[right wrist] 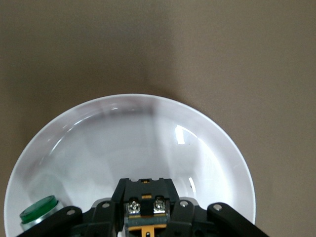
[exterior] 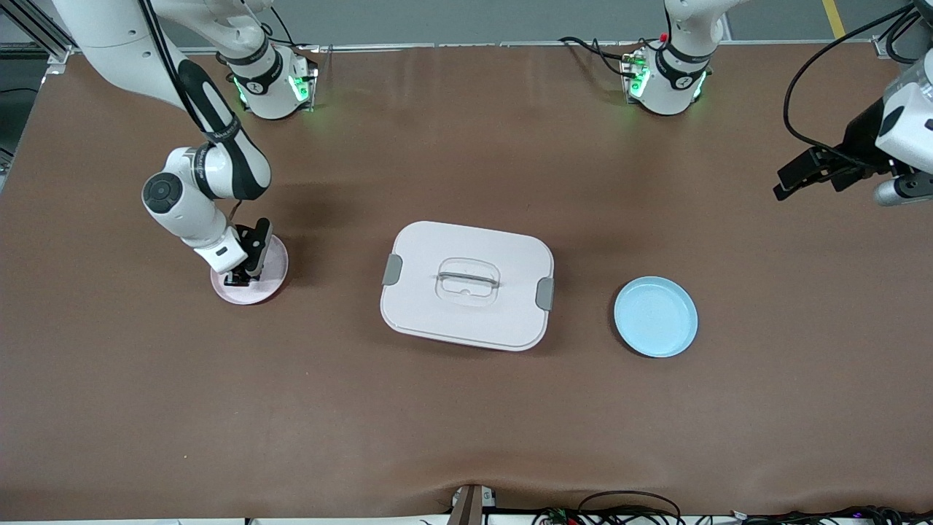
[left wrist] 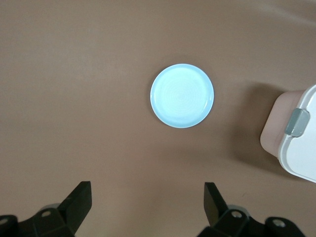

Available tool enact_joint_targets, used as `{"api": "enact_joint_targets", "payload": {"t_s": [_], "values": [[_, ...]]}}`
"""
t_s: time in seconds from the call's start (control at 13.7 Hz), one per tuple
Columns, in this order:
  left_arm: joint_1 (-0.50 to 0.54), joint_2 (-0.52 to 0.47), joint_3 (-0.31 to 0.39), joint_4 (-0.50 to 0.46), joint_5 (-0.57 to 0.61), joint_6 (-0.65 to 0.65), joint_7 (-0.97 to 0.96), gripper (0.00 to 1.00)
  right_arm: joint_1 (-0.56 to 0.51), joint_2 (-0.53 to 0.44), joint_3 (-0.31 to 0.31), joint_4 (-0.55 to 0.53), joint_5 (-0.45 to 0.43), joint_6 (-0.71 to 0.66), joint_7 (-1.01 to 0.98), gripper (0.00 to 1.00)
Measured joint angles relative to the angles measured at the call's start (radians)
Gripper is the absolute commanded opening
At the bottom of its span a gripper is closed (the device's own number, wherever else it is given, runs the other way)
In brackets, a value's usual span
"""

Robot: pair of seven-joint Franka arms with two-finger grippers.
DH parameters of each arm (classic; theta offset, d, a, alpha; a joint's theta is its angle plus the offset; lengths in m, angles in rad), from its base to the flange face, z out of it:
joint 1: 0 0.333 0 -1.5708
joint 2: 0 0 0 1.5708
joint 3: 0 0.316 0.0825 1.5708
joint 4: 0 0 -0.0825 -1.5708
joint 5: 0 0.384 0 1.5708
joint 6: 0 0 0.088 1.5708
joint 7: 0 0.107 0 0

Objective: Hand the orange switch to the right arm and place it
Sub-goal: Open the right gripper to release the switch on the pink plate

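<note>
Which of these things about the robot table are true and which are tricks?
1. The right hand is shut on the orange switch over the pink plate. True.
2. The blue plate has a switch lying in it. False: nothing lies in it.
3. The left hand is open, up over bare table. True.
4. The white box has its lid off. False: the lid is on, both grey clips at its ends.
5. A part with a green end lies in the pink plate. True.
</note>
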Motion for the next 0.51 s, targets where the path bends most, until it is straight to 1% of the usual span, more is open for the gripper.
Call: {"api": "enact_joint_targets", "payload": {"t_s": [0.15,0.22,0.37,0.44,0.51], "values": [[0.018,0.019,0.001,0.015,0.000,0.000,0.030,1.00,0.000,0.000,0.000,0.000,0.000,0.000,0.000,0.00],[0.027,0.025,0.001,0.018,0.000,0.000,0.041,1.00,0.000,0.000,0.000,0.000,0.000,0.000,0.001,0.99],[0.022,0.030,0.012,0.021,0.000,0.000,0.044,1.00,0.001,0.000,0.000,0.000,0.000,0.006,0.023,1.00],[-0.013,0.032,0.047,0.021,0.000,0.000,0.044,1.00,0.003,0.001,0.002,0.000,0.000,0.011,0.034,1.00],[-0.081,0.034,0.115,0.021,0.001,0.000,0.044,1.00,0.007,0.004,0.005,0.000,0.000,0.012,0.047,1.00]]}}
